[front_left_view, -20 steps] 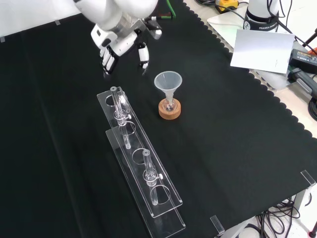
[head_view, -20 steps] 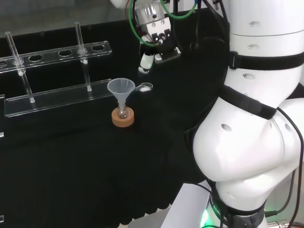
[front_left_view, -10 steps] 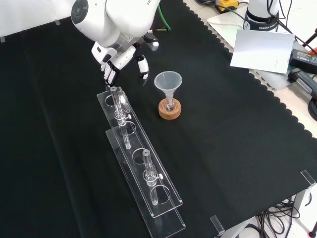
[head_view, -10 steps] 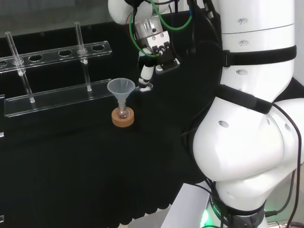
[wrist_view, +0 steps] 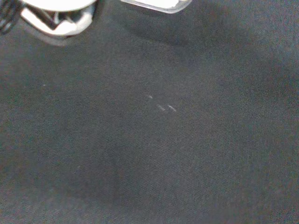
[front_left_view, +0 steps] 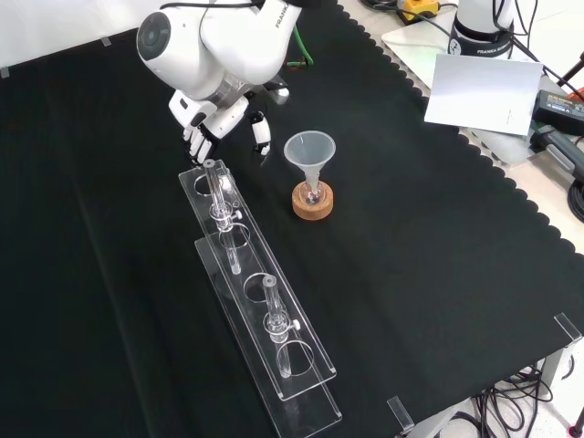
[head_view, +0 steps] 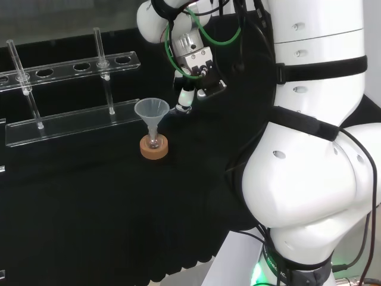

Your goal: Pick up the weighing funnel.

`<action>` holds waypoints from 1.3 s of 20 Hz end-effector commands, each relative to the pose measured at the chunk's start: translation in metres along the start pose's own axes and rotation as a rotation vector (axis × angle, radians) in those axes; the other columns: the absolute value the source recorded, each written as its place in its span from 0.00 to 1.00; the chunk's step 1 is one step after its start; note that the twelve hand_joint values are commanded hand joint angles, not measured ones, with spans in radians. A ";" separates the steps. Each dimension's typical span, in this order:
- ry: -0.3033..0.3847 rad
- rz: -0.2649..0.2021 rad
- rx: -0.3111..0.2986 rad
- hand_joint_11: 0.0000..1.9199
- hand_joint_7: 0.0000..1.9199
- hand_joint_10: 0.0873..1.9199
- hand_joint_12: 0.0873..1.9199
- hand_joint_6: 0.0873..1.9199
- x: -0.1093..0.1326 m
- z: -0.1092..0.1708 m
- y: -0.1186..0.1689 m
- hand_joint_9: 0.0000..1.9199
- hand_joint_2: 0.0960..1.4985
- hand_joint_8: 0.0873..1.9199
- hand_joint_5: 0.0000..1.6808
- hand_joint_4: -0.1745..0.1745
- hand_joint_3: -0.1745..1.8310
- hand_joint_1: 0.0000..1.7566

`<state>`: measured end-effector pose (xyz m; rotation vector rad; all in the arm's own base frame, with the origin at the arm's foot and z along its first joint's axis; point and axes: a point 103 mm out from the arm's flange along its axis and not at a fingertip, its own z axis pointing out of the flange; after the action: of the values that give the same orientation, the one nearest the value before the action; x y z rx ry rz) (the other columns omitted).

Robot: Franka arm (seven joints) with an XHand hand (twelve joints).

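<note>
The weighing funnel [head_view: 180,110], a small clear piece, lies on the black cloth just right of the big funnel's rim in the head view. My hand [head_view: 196,74] hangs over it with its fingers pointing down. One white fingertip [head_view: 185,100] reaches the piece, and whether it touches I cannot tell. In the front view the hand [front_left_view: 217,111] is low over the cloth, left of the funnel, with its fingers spread and fairly straight. It holds nothing. In the wrist view, blurred white parts of the hand [wrist_view: 56,14] sit over bare cloth.
The big funnel [head_view: 150,113] stands in a small flask on a cork ring [head_view: 154,148]. A clear tube rack [front_left_view: 255,292] holding thin tubes lies close to the hand's fingers [front_left_view: 196,137]. White paper [front_left_view: 484,91] lies beyond the cloth's scalloped edge.
The hand has come down towards the cloth and nearer the funnel. Its fingertip, well above the weighing funnel a second ago, now reaches it. Nothing else has moved.
</note>
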<state>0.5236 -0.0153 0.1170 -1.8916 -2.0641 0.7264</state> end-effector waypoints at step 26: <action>-0.075 -0.016 -0.073 0.25 0.23 0.24 0.67 0.02 -0.008 0.016 0.023 0.36 0.31 0.31 0.38 0.46 0.40 0.51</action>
<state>0.5326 -0.0271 0.0961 -1.9120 -2.1669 0.7371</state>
